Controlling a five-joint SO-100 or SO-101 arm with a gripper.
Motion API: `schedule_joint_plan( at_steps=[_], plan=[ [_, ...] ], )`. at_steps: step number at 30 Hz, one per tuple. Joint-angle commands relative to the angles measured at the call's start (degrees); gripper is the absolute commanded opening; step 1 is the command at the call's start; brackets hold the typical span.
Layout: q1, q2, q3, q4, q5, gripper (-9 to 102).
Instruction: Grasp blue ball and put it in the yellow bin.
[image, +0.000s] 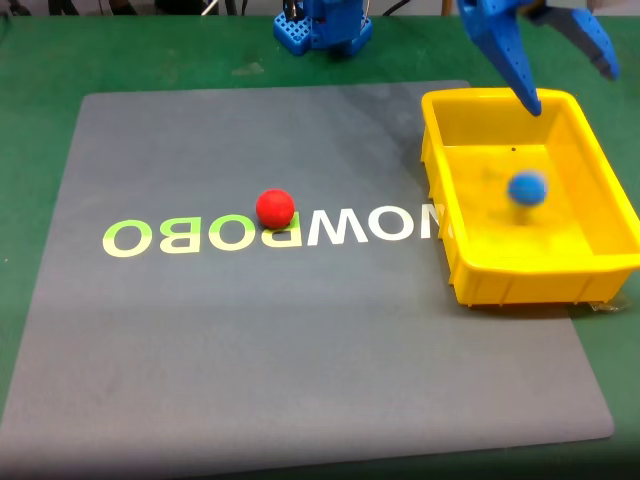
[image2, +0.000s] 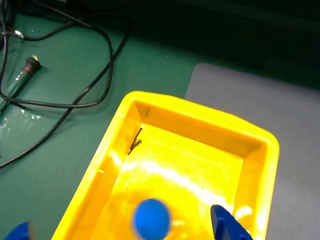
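The gripper (image: 570, 85) hangs at the upper right of the fixed view, above the far end of the yellow bin (image: 455, 200), with its two blue fingers (image: 508, 55) spread wide apart and nothing between them. In the wrist view the same gripper (image2: 125, 235) enters from the bottom edge, one finger tip at the lower left corner and the other at lower centre-right, with a broad gap across the bin's floor.

The blue ball (image: 527, 187) is dropping into the bin, clear of both fingers; its outline is smeared in the fixed view by its motion. The wrist view shows the ball (image2: 151, 218) near the bottom of the frame above the glossy yellow floor, between the two finger tips but not touching either.

The bin rests on the right edge of a grey mat (image: 250, 340) (pale lettering runs across its middle). A red ball (image: 275, 208) lies on that lettering, left of centre and well apart from the bin. The mat covers a green table (image: 40, 130). The blue arm base (image: 325, 25) stands at the top centre. In the wrist view, black cables (image2: 75, 95) loop over the green surface at the upper left.
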Motion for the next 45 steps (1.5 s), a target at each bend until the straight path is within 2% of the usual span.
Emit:
schedule_joint_plan(
  at_steps=[1,8,13,18,24,30,36,45],
  plan=[
    [1.76,5.54,0.18,0.09,-0.53,43],
    [3.43,13.97,8.79,-0.44,-1.58,43],
    [6.06,29.27,27.42,-3.34,-4.48,41],
    [11.87,49.48,52.47,-6.59,-9.40,28],
    [19.86,72.33,76.64,-5.89,-13.89,0],
    [23.55,91.14,89.56,7.03,-14.94,0],
    [25.31,102.22,95.80,20.48,-14.15,0],
    [24.96,104.85,98.09,28.56,-11.07,0]
  ],
)
